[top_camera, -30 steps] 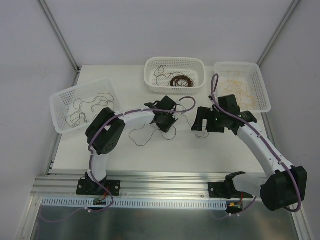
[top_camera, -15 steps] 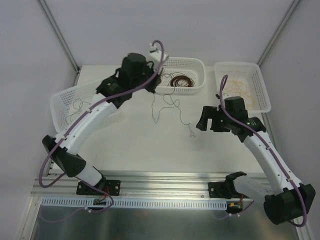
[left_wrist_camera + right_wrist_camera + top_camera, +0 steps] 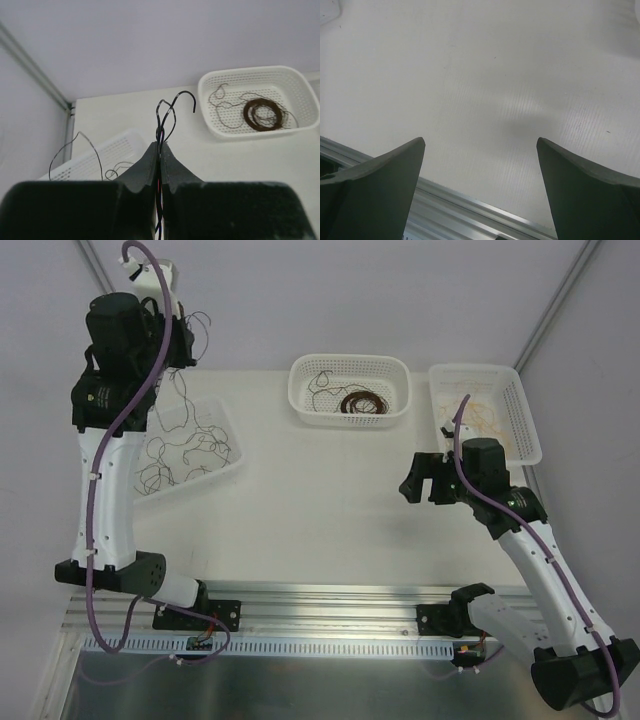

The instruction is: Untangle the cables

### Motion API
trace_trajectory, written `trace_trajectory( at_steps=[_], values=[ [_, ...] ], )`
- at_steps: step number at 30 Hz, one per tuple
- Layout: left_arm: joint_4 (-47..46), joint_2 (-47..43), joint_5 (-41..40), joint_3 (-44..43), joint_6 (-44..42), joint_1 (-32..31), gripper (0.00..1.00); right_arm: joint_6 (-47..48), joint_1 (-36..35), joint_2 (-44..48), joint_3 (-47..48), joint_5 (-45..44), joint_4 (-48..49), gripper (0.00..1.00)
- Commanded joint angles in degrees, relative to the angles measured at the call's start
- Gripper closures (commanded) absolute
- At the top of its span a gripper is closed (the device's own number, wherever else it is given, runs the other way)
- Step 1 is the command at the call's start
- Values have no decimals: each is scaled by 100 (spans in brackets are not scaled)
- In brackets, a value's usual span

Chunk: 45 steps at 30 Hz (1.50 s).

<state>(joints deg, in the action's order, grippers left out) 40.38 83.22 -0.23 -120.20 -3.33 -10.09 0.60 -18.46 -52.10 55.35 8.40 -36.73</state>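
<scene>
My left gripper (image 3: pixel 178 340) is raised high at the far left, shut on a thin black cable (image 3: pixel 186 390) that dangles over the left white basket (image 3: pixel 238 462). In the left wrist view the jaws (image 3: pixel 161 146) are closed on the black strand (image 3: pixel 167 107), which loops up past the tips. More black strands (image 3: pixel 185 445) lie in that basket. The middle basket (image 3: pixel 400 405) holds a dark brown coil (image 3: pixel 360 402) and black strands. The right basket (image 3: pixel 530 445) holds yellow-tan strands (image 3: pixel 480 415). My right gripper (image 3: pixel 420 482) is open and empty above the table (image 3: pixel 480 142).
The aluminium rail (image 3: pixel 330 600) runs along the table's near edge and shows under the right gripper (image 3: pixel 470 205). Frame posts stand at the back corners. The middle basket (image 3: pixel 210 117) and left basket (image 3: pixel 100 155) show in the left wrist view.
My left arm has swung up and to the left, carrying the black cable from the table's middle to above the left basket. The right gripper has risen slightly, still open.
</scene>
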Motion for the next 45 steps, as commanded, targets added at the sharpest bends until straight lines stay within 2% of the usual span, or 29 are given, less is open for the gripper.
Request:
trace_trajectory(
  at_steps=[1, 7, 10, 14, 17, 26, 31, 34, 37, 38, 39, 41, 42, 45],
  values=[
    [181, -34, 251, -22, 131, 820, 100, 116, 18, 15, 81, 117, 43, 1],
    [146, 238, 181, 681, 201, 1921, 100, 142, 9, -81, 63, 381, 131, 0],
    [-29, 353, 111, 1296, 280, 2054, 100, 107, 18, -143, 55, 486, 184, 0],
    [-704, 353, -153, 2585, 316, 2116, 100, 81, 18, -196, 28, 618, 237, 0],
    [-935, 537, -162, 3045, 499, 2212, 100, 89, 9, -240, 11, 610, 228, 0],
    [-1155, 1477, -214, 3837, 658, 2353, 100, 28, 18, -292, -103, 645, 289, 0],
    [-1164, 2154, -267, 3891, 852, 2468, 100, 19, 9, -319, -147, 663, 307, 0],
    [-1155, 2444, -206, 3846, 922, 2459, 93, 63, 18, -336, -121, 601, 254, 0],
    [-1138, 2322, 14, 3855, 1080, 2468, 75, 98, 18, -328, -43, 583, 175, 0],
    [-1138, 2208, 171, 3899, 1193, 2468, 68, 98, 18, -319, -16, 566, 149, 1],
    [-1129, 1972, 233, 3925, 1264, 2459, 51, 98, 18, -310, 19, 557, 105, 0],
    [-1111, 1673, 295, 4013, 1396, 2468, 38, 116, 18, -292, 107, 566, 70, 0],
    [-1111, 1367, 304, 4048, 1432, 2468, 27, 124, 18, -258, 142, 566, 17, 1],
    [-972, 743, 287, 4127, 1607, 2468, 13, 186, 18, -222, 326, 566, -167, 0]
  ],
)
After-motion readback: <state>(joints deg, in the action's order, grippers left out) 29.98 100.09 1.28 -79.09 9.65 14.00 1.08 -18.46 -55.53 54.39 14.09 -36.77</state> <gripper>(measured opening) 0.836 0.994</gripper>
